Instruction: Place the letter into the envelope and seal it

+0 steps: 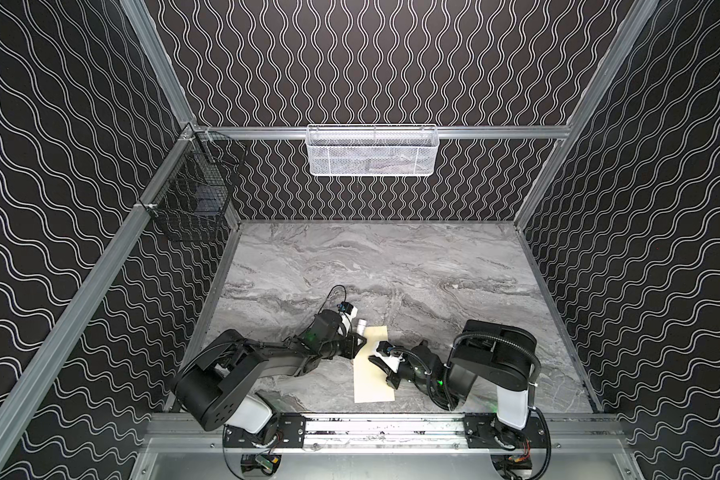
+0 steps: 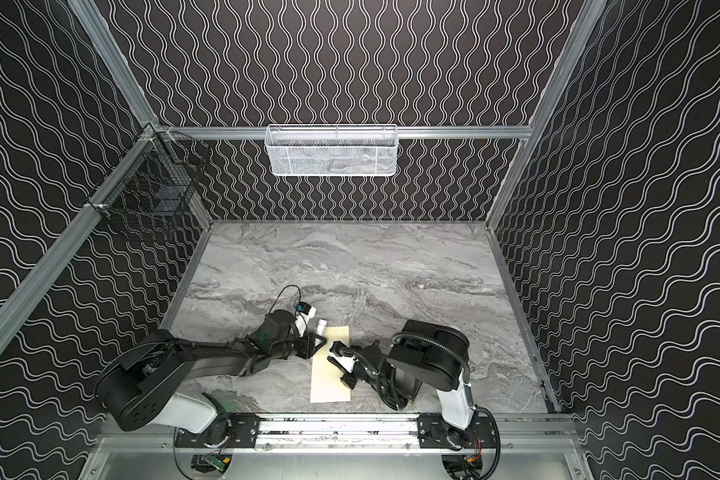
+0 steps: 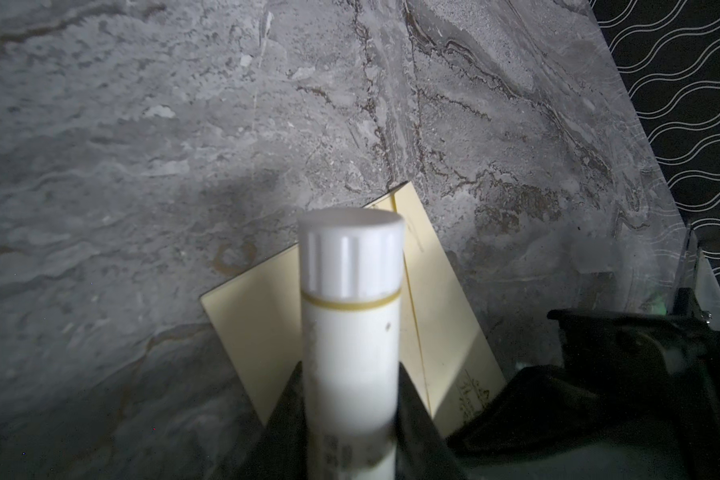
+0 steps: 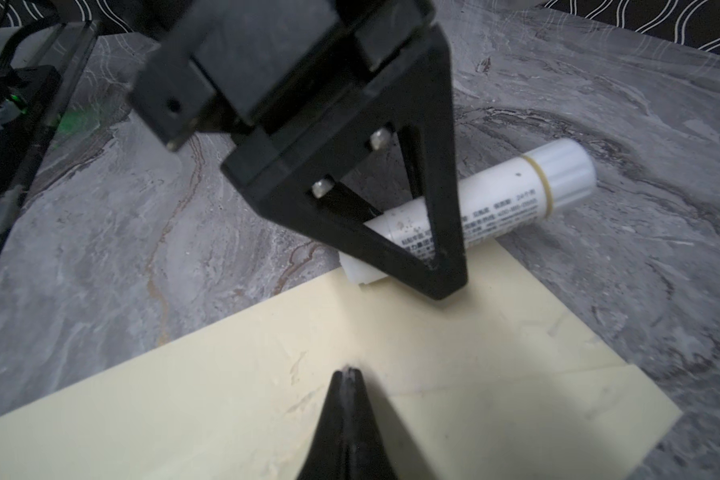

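Close to the front rail lies the envelope [image 1: 373, 382], flat on the grey table [image 1: 454, 266]. It is long and pale, and its long side runs away from me, from the rail toward the back. I cannot see the letter anywhere, so I think it is already tucked inside, but I can't be sure.

A little further in, the right gripper [image 4: 348, 376] comes in from the right side. Its two fingers are squeezed tight together with nothing between them. The tip pushes down on the middle of the envelope, right where some fold lines meet. I think it is pinning the paper so it won't slide.

Further on, at the far left edge of the envelope, is the left gripper [image 3: 350, 415]. It is only a bit open, and it has hold of a white glue stick [image 3: 352, 332]. The stick's cap is on and points away from the envelope, out over the bare table. Its other end just touches the envelope's edge.

The left gripper is nearer the far end. The stick likely has to be uncapped and turned round before any gluing.
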